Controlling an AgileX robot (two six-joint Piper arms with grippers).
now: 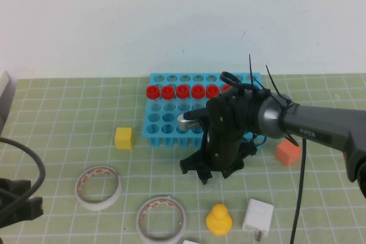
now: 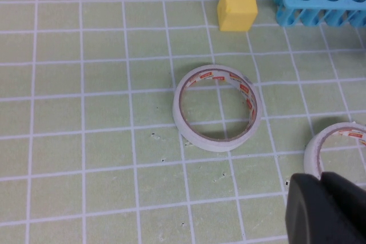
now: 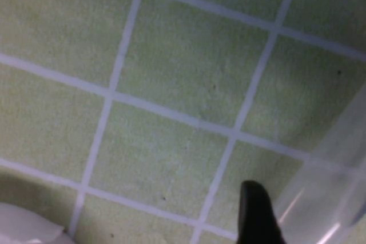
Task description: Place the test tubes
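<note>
The blue tube rack point(image 1: 166, 135) stands mid-table, with a row of red-capped test tubes point(image 1: 182, 91) upright in its second row from the back. My right gripper point(image 1: 210, 171) points down at the mat just in front of the rack, its fingers spread. In the right wrist view one dark finger point(image 3: 257, 215) lies close against a clear test tube point(image 3: 329, 192) low over the mat; the other finger is out of frame. My left gripper point(image 2: 323, 198) is shut and empty, parked at the near left point(image 1: 23, 207).
A yellow cube point(image 1: 124, 138) sits left of the rack and an orange cube point(image 1: 287, 153) to its right. Two tape rolls point(image 1: 98, 187) point(image 1: 160, 218), a yellow duck point(image 1: 218, 219) and a white charger point(image 1: 258, 216) lie along the near side.
</note>
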